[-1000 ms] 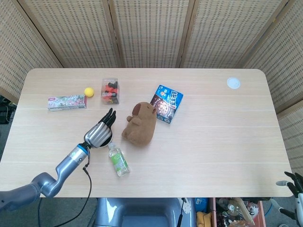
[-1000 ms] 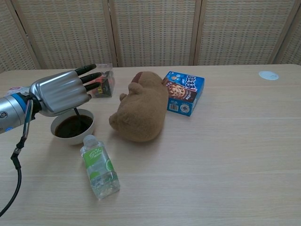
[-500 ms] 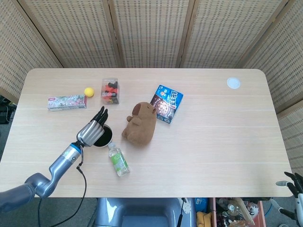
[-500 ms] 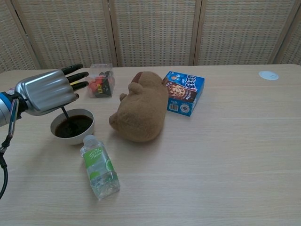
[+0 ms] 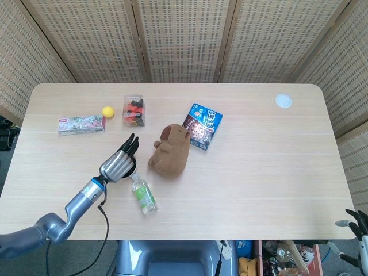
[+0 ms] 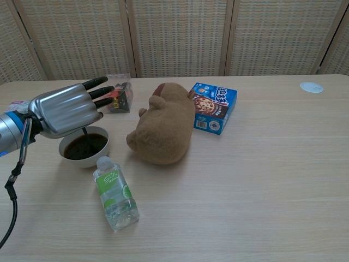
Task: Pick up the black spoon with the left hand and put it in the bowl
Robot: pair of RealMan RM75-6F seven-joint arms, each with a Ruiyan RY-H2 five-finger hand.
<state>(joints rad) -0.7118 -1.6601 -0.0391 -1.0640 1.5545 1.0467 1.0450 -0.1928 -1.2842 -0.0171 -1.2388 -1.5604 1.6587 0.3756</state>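
Black spoon (image 6: 84, 132) seemingly near upright, left hand (image 6: 66, 109), bowl (image 6: 84, 147) beneath

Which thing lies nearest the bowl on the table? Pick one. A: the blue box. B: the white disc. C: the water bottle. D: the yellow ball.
C: the bottle lies on its side with its cap just in front of the bowl, while the other three sit well away from it.

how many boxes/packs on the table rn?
3: blue cookie box right of the plush; clear box far side, beside the yellow ball; flat pack at far left. None seem hidden.
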